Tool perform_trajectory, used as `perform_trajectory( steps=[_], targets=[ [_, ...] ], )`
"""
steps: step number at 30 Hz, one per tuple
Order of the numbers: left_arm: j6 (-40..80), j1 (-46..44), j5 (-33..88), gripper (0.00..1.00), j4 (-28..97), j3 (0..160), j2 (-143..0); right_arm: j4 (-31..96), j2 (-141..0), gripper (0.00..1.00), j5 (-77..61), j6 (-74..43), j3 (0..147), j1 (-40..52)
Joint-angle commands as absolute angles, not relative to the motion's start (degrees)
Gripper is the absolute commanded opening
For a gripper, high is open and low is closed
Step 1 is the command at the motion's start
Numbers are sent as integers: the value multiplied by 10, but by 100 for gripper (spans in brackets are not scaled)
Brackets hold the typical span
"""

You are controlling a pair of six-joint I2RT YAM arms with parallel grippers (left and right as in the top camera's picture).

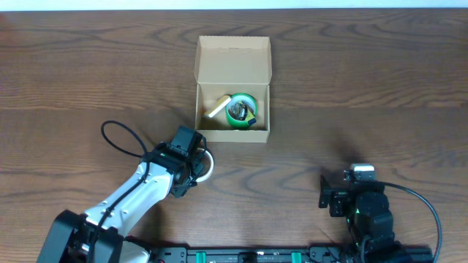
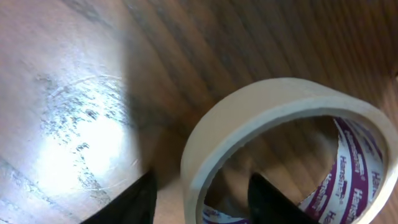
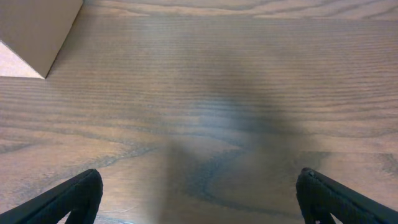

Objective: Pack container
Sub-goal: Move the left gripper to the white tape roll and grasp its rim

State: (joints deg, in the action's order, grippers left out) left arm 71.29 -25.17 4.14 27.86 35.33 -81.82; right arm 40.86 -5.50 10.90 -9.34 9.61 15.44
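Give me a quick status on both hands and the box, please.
Left hand open, straddling cream tape roll wall. Right hand open, empty. Box open, green roll inside. Path clear.

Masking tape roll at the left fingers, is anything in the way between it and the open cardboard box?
Nothing visible is. Only bare table lies between the masking tape roll and the container, whose flap lid is folded back. Inside, a green roll and a pale yellow piece already lie.
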Motion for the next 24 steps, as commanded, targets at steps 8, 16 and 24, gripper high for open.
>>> perform_trajectory(
  steps=[8, 16, 24],
  targets=[
    [720, -251, 44, 6, 251, 349, -831, 409, -52, 99, 109, -85, 94, 150],
    [720, -251, -3, 6, 297, 349, -725, 409, -52, 99, 109, -85, 94, 150],
    [698, -251, -62, 6, 364, 358, -565, 409, -52, 99, 109, -85, 94, 150]
  ],
)
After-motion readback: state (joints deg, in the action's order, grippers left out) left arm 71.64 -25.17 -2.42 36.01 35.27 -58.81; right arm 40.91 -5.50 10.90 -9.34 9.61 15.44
